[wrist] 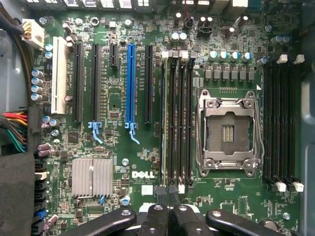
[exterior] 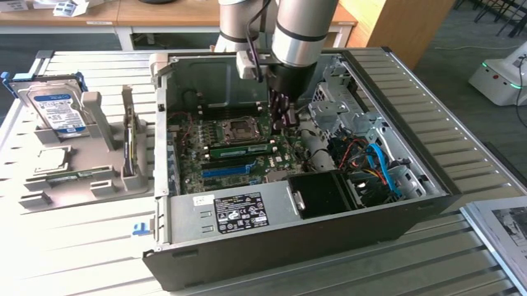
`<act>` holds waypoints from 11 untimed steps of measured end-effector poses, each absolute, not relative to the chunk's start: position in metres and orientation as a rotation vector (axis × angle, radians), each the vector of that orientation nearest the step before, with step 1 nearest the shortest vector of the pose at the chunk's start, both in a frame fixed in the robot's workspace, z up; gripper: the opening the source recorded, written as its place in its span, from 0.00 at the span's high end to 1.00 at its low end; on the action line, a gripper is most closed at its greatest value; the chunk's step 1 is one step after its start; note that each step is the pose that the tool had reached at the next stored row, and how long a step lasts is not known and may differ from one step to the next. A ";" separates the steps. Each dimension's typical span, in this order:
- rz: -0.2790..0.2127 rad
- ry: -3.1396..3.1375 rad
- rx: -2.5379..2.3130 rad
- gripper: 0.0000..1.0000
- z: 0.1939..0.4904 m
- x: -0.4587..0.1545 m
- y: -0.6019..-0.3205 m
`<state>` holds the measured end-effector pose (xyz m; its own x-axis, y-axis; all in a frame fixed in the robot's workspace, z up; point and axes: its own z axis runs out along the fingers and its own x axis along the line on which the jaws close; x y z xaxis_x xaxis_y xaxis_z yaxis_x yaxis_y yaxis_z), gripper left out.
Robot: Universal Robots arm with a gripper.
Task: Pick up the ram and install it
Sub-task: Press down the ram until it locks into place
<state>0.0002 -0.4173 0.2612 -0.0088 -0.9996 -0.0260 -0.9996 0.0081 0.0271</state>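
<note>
The fingers [wrist: 163, 199] were shut together with nothing between them, over the end of the memory slots [wrist: 177, 123], probably to press down as one blunt tip. The ram [exterior: 239, 148] stood on edge in a slot beside the processor socket [wrist: 227, 130], apparently seated, inside the computer case [exterior: 395, 203] on the tabletop [exterior: 82, 246].

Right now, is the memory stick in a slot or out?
In a slot: the green memory stick stands on edge among the black slots beside the processor socket. Whether it is fully latched, cannot tell.
</note>
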 end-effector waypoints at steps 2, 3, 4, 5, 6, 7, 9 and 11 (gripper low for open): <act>-0.059 -2.230 2.211 0.90 0.260 0.000 -0.417; -0.059 -2.230 2.211 0.90 0.260 0.000 -0.417; -0.059 -2.230 2.211 0.90 0.260 0.000 -0.417; -0.059 -2.230 2.211 0.90 0.259 0.000 -0.417; -0.059 -2.230 2.211 0.90 0.259 0.000 -0.417; -0.059 -2.230 2.211 0.90 0.258 0.000 -0.417; -0.059 -2.230 2.211 0.90 0.258 0.000 -0.417; -0.059 -2.230 2.211 0.90 0.257 0.000 -0.417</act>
<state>0.0002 -0.4173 0.2569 -0.0089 -0.9996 -0.0261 -0.9996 0.0082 0.0271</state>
